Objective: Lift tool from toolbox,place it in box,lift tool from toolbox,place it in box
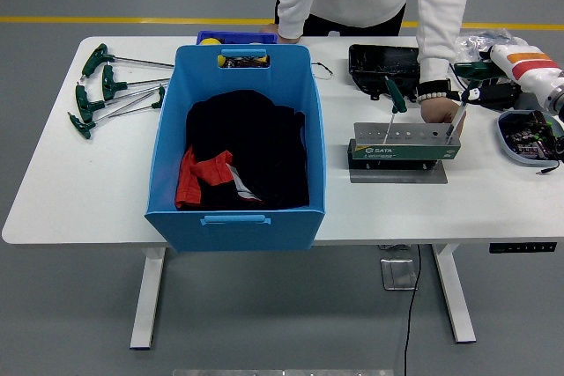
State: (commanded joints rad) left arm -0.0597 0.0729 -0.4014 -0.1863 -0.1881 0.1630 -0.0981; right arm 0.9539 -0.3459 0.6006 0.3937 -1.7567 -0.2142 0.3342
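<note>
At right of centre, a grey-green tool rack [404, 146] stands on a metal plate on the white table [79, 191], holding two green T-handle wrenches: one upright [393, 101] at its left end, one [457, 117] leaning at its right end. A person's hand [438, 109] rests just behind that right end. The robot's right hand [491, 90], at the right edge, closes on a green handle [477, 69]; whether this handle belongs to the leaning wrench cannot be told. Centre frame, a blue box [236, 151] contains dark and red cloth. Upper left, loose T-handle wrenches [107, 90] lie flat.
</note>
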